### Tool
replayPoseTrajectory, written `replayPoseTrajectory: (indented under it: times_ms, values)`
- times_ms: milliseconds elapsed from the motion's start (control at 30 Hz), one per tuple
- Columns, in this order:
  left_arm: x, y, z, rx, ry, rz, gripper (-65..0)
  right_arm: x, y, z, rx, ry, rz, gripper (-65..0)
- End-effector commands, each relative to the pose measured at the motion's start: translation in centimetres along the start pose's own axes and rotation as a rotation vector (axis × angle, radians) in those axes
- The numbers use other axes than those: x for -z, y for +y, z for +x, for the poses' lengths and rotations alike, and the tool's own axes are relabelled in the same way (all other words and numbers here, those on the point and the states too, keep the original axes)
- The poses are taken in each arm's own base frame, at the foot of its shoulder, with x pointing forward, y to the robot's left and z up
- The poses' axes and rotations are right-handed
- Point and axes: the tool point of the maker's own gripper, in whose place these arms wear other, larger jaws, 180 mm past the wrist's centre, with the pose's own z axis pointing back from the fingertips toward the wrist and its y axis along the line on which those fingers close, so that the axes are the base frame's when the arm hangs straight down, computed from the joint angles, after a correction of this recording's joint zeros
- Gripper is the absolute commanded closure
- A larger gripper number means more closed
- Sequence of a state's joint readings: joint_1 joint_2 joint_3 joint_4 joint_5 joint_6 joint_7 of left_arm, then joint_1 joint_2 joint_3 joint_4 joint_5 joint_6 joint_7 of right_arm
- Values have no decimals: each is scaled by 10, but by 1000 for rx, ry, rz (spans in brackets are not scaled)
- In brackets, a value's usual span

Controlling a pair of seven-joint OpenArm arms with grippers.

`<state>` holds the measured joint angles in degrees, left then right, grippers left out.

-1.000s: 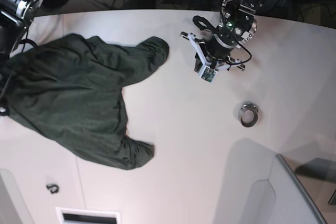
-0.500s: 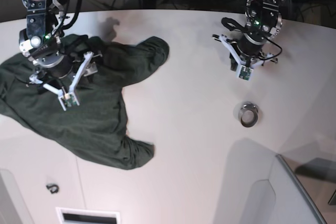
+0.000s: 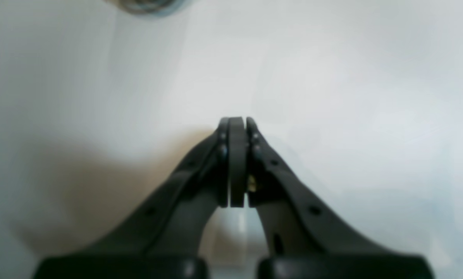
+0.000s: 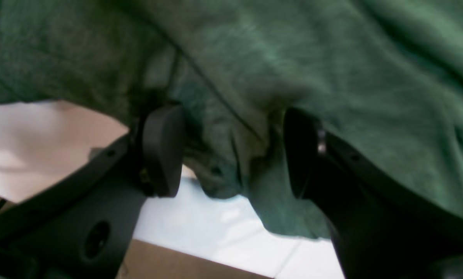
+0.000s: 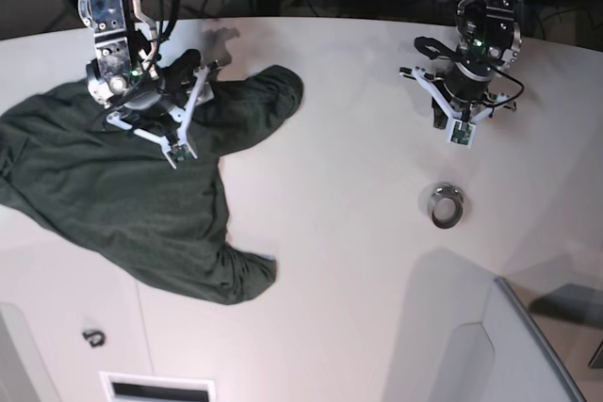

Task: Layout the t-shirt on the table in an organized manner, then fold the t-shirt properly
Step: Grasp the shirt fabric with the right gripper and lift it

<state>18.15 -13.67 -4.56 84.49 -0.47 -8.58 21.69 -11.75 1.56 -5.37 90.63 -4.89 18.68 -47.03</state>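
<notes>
The dark green t-shirt point(image 5: 141, 204) lies crumpled on the left half of the white table point(image 5: 330, 233), one sleeve reaching toward the middle. My right gripper point(image 5: 160, 101) is down on the shirt's upper part. In the right wrist view the right gripper point(image 4: 231, 149) stands open, with a bunched fold of the t-shirt point(image 4: 332, 77) hanging between its fingers point(image 4: 163, 151). Over bare table at the back right, my left gripper point(image 5: 452, 101) is well away from the shirt. Seen from the left wrist, the left gripper point(image 3: 237, 124) is shut and holds nothing.
A small metal ring point(image 5: 447, 204) lies on the table in front of the left arm, its edge also showing as the ring point(image 3: 146, 6). A small black clip point(image 5: 92, 336) and a slotted white plate point(image 5: 155, 388) sit near the front left. A grey panel point(image 5: 528, 345) fills the front right corner.
My right arm swung in from the left edge and came down on the shirt's upper part. The left arm drew back to the right. The shirt's left side spread outward.
</notes>
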Motion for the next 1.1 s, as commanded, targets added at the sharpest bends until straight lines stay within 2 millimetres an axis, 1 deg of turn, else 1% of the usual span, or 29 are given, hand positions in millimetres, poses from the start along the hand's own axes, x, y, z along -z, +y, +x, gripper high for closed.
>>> replayPoseTrajectory:
  times_ms: [0, 33, 67, 133, 167, 200, 233, 300, 333, 400, 433, 533, 600, 667, 700, 733, 767, 833, 900, 933, 967, 1067]
  values:
    - [-1, 7, 12, 2, -42, 15, 0, -2, -6, 12, -1, -42, -15, -354]
    - [-1, 5, 12, 1, -42, 13, 0, -2, -7, 15, -1, -53, -16, -318]
    - [-1, 5, 12, 1, -42, 13, 0, -3, -7, 16, -2, -57, -18, -240]
    - [-1, 4, 13, 2, -42, 9, 0, -14, -12, 30, -6, -104, -36, -23]
    - [-1, 3, 13, 2, -42, 7, 0, -20, -14, 37, -7, -129, -46, 0]
    - [-1, 2, 13, 4, -42, 5, 0, -27, -15, 42, -7, -145, -57, -5]
    - [-1, 1, 13, 3, -42, 2, 0, -37, -18, 48, -10, -164, -72, -32]
    - [0, -4, 14, -1, -44, -6, 0, -60, -24, 64, -17, -215, -104, -8]
    - [1, -12, 15, 3, -46, -20, 0, -69, -26, 71, -19, -236, -117, 0]
    - [3, -29, 16, 17, -46, -56, 0, -87, -33, 84, -27, -280, -147, -5]
    - [4, -38, 16, 26, -45, -77, 0, -95, -39, 92, -27, -304, -169, -5]
    - [4, -67, 17, 59, -48, -145, 0, -105, -72, 97, 29, -315, -243, -5]
    - [5, -82, 24, 80, -61, -180, 0, -104, -90, 90, 70, -277, -275, -8]
    - [5, -86, 26, 85, -65, -189, 0, -97, -92, 76, 87, -206, -271, -20]
    - [6, -85, 27, 83, -68, -187, 0, -91, -89, 68, 88, -170, -257, -48]
    - [6, -84, 28, 82, -70, -185, 0, -83, -80, 60, 77, -138, -231, -86]
    - [6, -84, 29, 82, -71, -185, 0, -74, -64, 52, 30, -108, -186, -144]
    - [7, -80, 30, 87, -74, -179, 0, -61, -34, 44, -69, -90, -102, -272]
    - [7, -78, 31, 91, -76, -175, 0, -51, -17, 38, -104, -76, -54, -387]
    - [7, -71, 29, 94, -71, -163, 0, -46, -12, 36, -105, -67, -38, -419]
    - [7, -67, 29, 89, -70, -153, 0, -40, -11, 30, -103, -46, -29, -422]
    - [7, -44, 27, 60, -65, -99, 0, -23, -8, 27, -88, -41, -1, -422]
